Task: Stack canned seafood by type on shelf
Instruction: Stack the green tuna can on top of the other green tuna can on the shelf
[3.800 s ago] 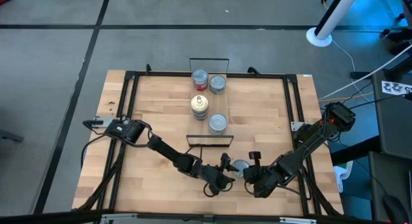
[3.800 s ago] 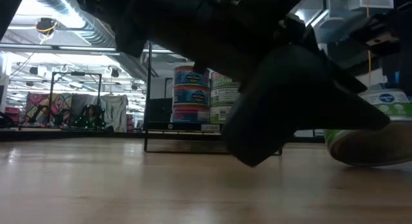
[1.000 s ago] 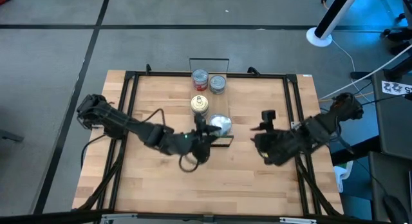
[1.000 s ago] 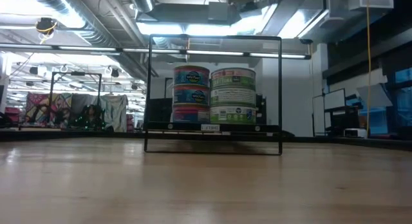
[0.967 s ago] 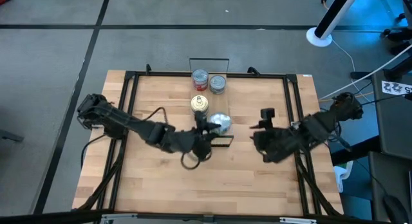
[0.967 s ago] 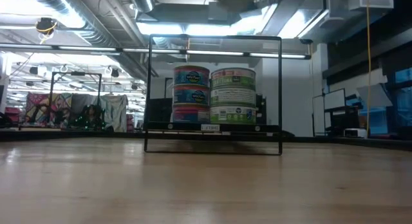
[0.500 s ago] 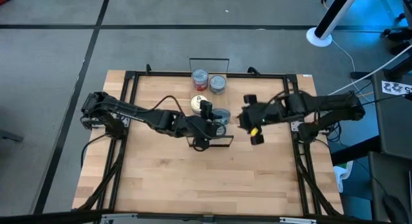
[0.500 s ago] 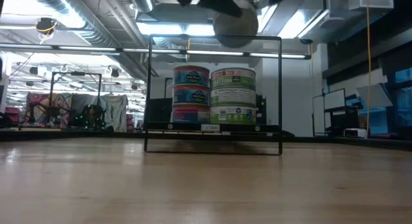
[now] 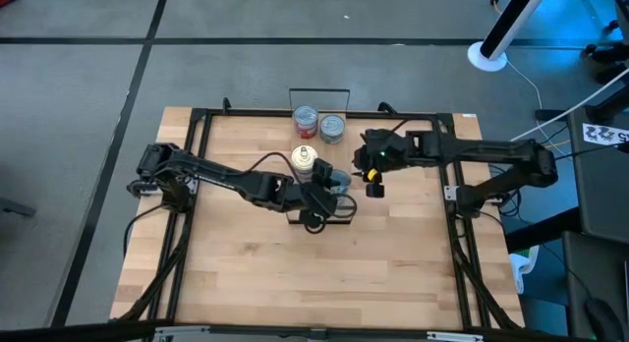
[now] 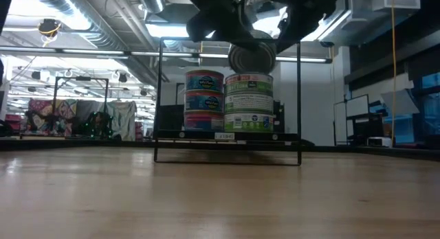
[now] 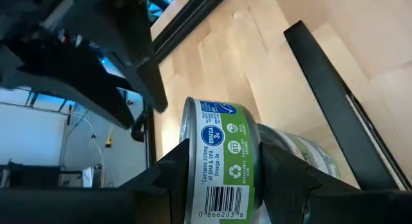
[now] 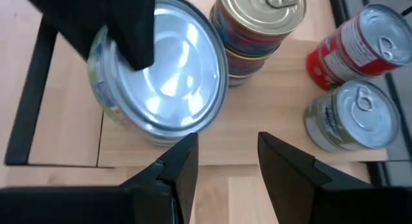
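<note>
- Green-label tin (image 11: 222,163) clamped between left gripper (image 9: 329,188) fingers, above the shelf (image 9: 316,145) near its front end.
- Right gripper (image 9: 371,170) beside shelf's right edge, fingers apart, empty.
- Stacked tins (image 10: 225,101) on shelf.

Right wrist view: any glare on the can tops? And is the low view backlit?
Right wrist view: the held can has bright white glare streaks across its silver lid, the gold-top can only a mild sheen. Low view: yes, ceiling lights behind turn the left gripper into a dark silhouette, while the stacked cans' labels stay readable.
</note>
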`<state>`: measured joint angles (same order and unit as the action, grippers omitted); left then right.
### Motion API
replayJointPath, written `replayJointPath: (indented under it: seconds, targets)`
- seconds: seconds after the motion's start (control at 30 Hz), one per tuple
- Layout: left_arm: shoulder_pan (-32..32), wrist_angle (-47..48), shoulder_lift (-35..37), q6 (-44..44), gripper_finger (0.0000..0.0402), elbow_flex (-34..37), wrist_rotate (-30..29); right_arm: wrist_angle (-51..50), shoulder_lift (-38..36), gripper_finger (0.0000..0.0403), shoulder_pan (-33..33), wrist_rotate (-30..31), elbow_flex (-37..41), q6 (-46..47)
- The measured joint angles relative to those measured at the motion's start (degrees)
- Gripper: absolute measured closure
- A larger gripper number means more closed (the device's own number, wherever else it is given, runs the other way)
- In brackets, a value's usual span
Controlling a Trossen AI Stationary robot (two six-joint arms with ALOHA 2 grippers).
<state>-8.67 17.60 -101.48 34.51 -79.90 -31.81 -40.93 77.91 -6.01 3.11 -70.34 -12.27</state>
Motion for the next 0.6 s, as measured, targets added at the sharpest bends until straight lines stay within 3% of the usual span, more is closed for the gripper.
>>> replayJointPath:
  seconds: [0.4, 0.6]
  targets:
    - [0.53, 0.65, -0.36, -0.19, 0.0254, 0.00, 0.22, 3.39, -0.01, 0.0242, -1.55, -8.79, 1.74, -0.07]
    - [0.42, 1.39, -0.38, -1.43, 0.0252, 0.00, -0.13, 4.55, 0.00, 0.0242, -1.52, -9.83, 1.74, -0.05]
